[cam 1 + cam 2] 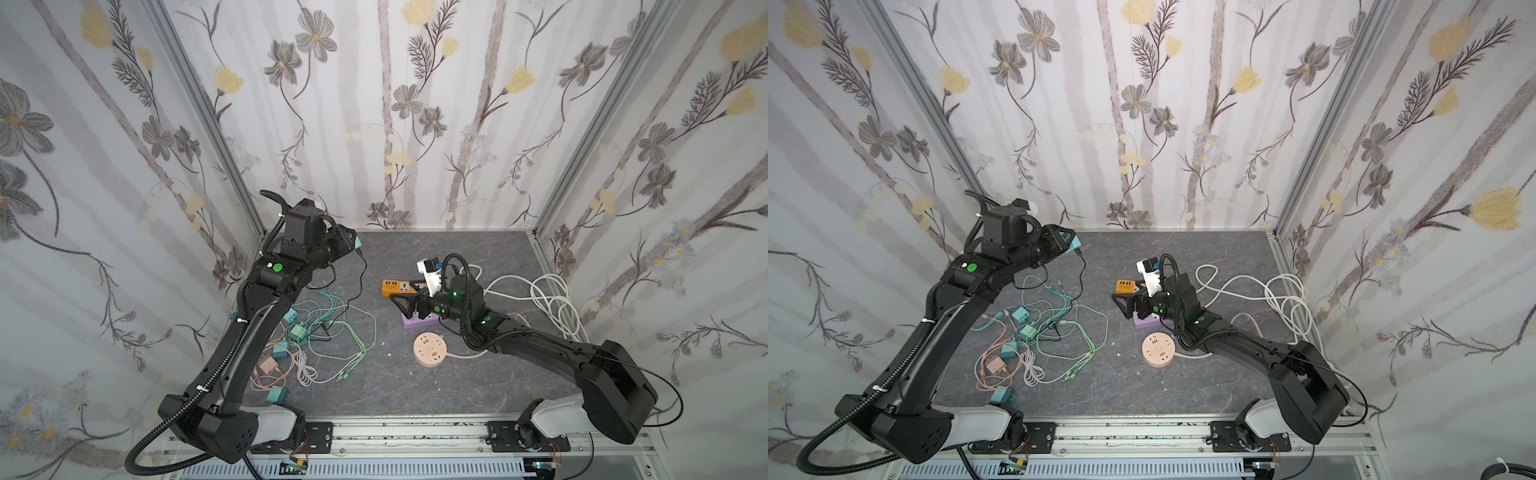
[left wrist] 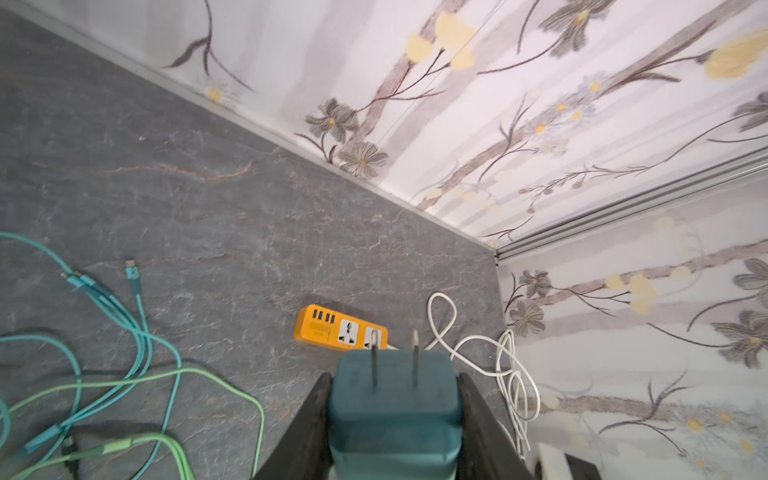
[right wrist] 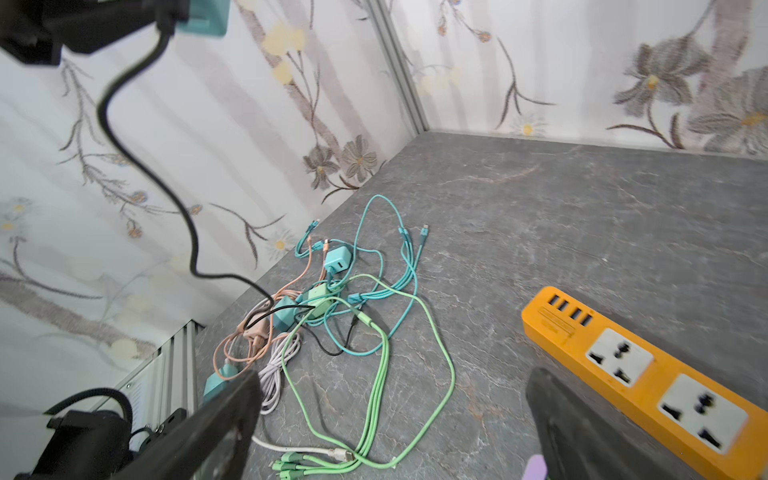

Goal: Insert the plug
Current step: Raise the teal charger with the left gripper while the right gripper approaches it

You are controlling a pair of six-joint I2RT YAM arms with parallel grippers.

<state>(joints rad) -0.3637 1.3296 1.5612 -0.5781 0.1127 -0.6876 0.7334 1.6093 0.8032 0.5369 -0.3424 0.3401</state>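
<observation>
The plug point(image 2: 395, 399) is a teal charger block with two metal prongs pointing forward. My left gripper point(image 2: 395, 376) is shut on it, one black finger point(image 2: 320, 399) on each flank. In both top views it hangs raised near the back left of the table, plug point(image 1: 354, 240) point(image 1: 1074, 242) aimed right. A black cable point(image 1: 360, 274) trails down from it. The orange power strip point(image 1: 398, 286) point(image 2: 340, 330) point(image 3: 636, 374) lies flat mid-table, sockets up. My right gripper point(image 1: 402, 301) point(image 3: 390, 382) stands open and empty well above the table.
A tangle of teal, green, pink and white cables and chargers point(image 1: 316, 332) covers the left of the table. A purple strip point(image 1: 417, 322), a round pink socket point(image 1: 430, 350) and coiled white cord point(image 1: 548, 299) lie right. Walls close three sides.
</observation>
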